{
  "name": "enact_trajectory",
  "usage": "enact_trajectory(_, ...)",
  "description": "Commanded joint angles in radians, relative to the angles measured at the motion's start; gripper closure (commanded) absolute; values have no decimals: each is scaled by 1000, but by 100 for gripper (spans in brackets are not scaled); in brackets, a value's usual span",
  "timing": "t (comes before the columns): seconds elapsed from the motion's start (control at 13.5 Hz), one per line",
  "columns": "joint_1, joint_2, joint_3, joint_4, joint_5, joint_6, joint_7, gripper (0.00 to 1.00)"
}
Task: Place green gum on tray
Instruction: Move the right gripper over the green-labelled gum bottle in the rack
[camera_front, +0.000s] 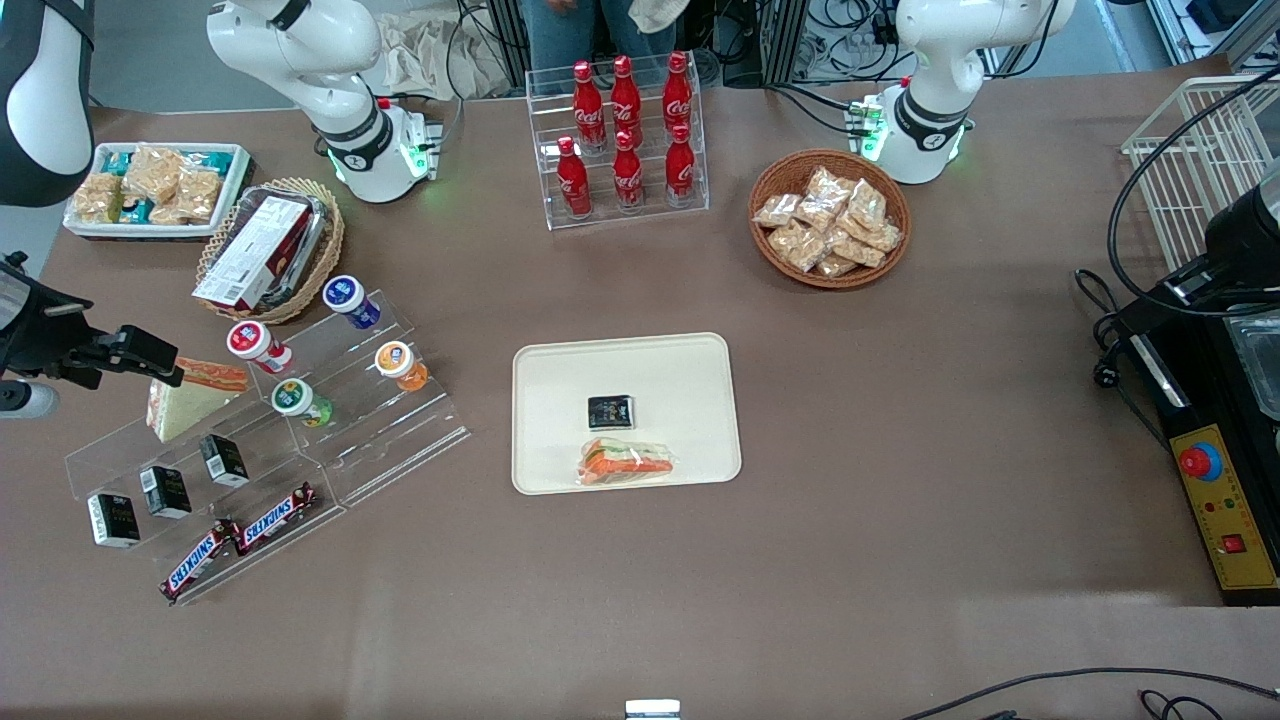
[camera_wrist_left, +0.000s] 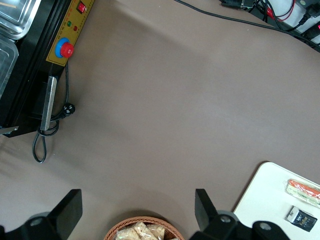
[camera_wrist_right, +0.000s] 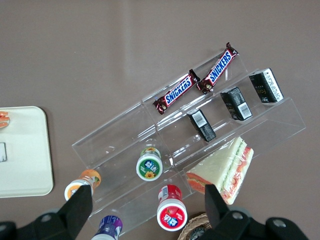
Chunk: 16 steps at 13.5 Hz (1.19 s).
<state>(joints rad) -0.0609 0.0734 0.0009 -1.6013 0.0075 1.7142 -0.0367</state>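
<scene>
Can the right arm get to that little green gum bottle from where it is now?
Probably yes. The tool hangs open above the clear stepped rack, and the green gum stands upright with its lid uncovered. The red-lidded bottle and orange bottle stand apart from it.

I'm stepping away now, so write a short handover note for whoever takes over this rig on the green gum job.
End effector: open, empty, hovering above the clear stepped display rack, over the gum bottles.
Green gum: upright on the rack, beside the red-lidded bottle and the orange bottle, untouched.
Tray: mid-table, already holding a wrapped sandwich and a small black pack.
Done: approach only.
Left: descend, grasp the green gum, carry it to bare tray area, release.
</scene>
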Motion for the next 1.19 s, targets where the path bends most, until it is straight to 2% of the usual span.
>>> enact_trajectory(0.0,0,-1,5,-2,-23,2,-5,0)
enact_trajectory(0.22,-7,2,5,-14,-21,5,-12,0)
enact_trajectory(0.37,-5,-9,8,-43,-21,24,-96,0)
enact_trajectory(0.67,-5,-130,8,-303,-21,218,-120,0)
enact_trajectory(1.11,-5,-132,11,-499,-24,386,-130,0)
